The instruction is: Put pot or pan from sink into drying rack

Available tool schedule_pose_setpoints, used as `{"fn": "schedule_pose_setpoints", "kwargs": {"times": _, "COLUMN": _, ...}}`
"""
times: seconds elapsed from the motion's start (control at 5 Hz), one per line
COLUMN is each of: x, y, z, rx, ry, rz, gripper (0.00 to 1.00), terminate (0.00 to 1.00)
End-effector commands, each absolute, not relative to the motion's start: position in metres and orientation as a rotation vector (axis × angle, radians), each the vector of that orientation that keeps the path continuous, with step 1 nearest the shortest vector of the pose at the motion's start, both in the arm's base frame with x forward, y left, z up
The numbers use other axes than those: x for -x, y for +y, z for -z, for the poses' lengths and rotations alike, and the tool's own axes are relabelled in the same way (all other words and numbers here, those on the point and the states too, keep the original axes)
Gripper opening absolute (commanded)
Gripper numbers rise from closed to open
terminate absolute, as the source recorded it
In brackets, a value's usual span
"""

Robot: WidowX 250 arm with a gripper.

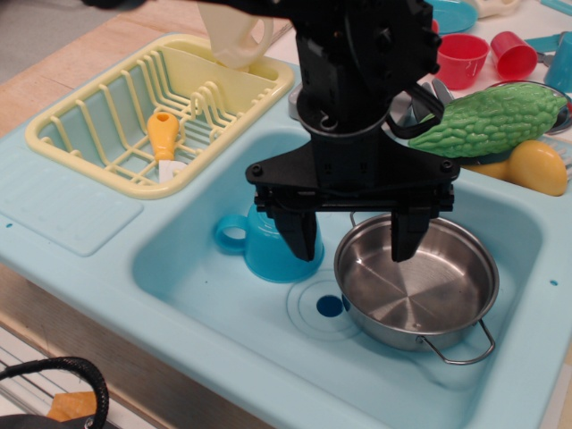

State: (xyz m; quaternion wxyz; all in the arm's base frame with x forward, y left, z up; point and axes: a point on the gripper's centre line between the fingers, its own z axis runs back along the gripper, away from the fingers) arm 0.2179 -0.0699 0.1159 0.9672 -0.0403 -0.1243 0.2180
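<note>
You see a blue sink (179, 268); the yellow rack (98, 134) sits at its upper left. The pan (420, 295) rests upright in the sink's right half, handles aligned upper-left to lower-right. Your gripper (355, 237) hovers over its left rim, jaws spread, grasping nothing.

Steel pan (416, 284): shallow, round, shiny, upright, empty, 2 thin wire loop handles; near one juts toward front-right. Sits on sink (179, 259) floor, right half, just beside round drain hole. Sink: lt-blue plastic basin, rounded rect. Drying rack (94, 98): pale yellow plastic basket w/ upright ribs & slotted bottom, at back-left of sink, well apart from pan.
</note>
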Motion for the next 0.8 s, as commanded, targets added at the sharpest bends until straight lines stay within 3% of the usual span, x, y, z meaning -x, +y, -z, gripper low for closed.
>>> {"fn": "schedule_pose_setpoints", "kwargs": {"times": 0.0, "x": -0.218, "y": -0.070, "z": -0.116, "rx": 0.082, "ry": -0.251, "rz": -0.441, "gripper": 1.00, "terminate": 0.00}}
{"fn": "schedule_pose_setpoints", "kwargs": {"times": 0.2, "x": -0.218, "y": -0.066, "z": -0.102, "rx": 0.111, "ry": -0.198, "rz": -0.485, "gripper": 1.00, "terminate": 0.00}}
{"fn": "schedule_pose_setpoints", "kwargs": {"times": 0.6, "x": -0.218, "y": -0.062, "z": -0.077, "rx": 0.161, "ry": -0.196, "rz": -0.504, "gripper": 1.00, "terminate": 0.00}}
